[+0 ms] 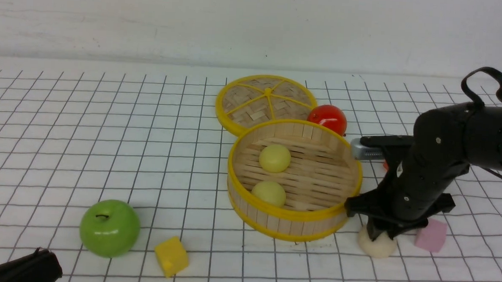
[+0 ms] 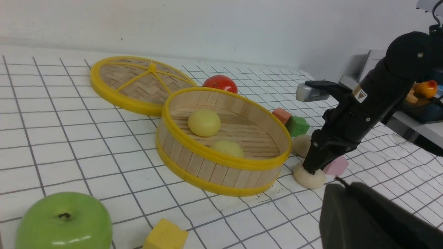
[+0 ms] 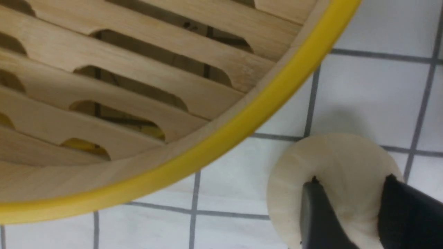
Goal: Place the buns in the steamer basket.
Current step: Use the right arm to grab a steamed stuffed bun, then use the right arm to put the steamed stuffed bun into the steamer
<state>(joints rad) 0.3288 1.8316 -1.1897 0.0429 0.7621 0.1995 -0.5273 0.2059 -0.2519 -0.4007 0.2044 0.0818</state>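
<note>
Basket: the basket (image 1: 291,215) stands mid-table, open at the top. Its lid (image 1: 252,103) lies flat just behind it, so things can be dropped straight in.
Yellow buns: both are inside, one (image 1: 274,157) toward the far side of the slats and one (image 1: 268,193) by the near wall. The right half of the floor is bare.
Cream bun: the cream bun (image 1: 377,247) is on the table just outside the basket's near-right wall, close to it but apart.
Right gripper: the right gripper (image 1: 378,235) stands steeply on that bun from above. Its fingers (image 3: 318,214) are half open and still closing around the crown, which creases between them. The base looks seated on the table (I see no gap under it). A top grip suits the spot, with the wall on one side and a pink cube (image 1: 431,235) on the other.
Second cream bun: the second cream bun (image 2: 301,145) lies further back beside the basket, near a green cube (image 2: 297,125). From the front the arm hides it.
Left gripper: the left gripper (image 1: 21,268) is held well above the table at the near-left corner. It is closed.
Stage: about halfway, I'd say. The grasp is being made and the lift over the rim is not yet done.
Risk: a small pinch on a soft dome may slip, and the rim is close.
</note>
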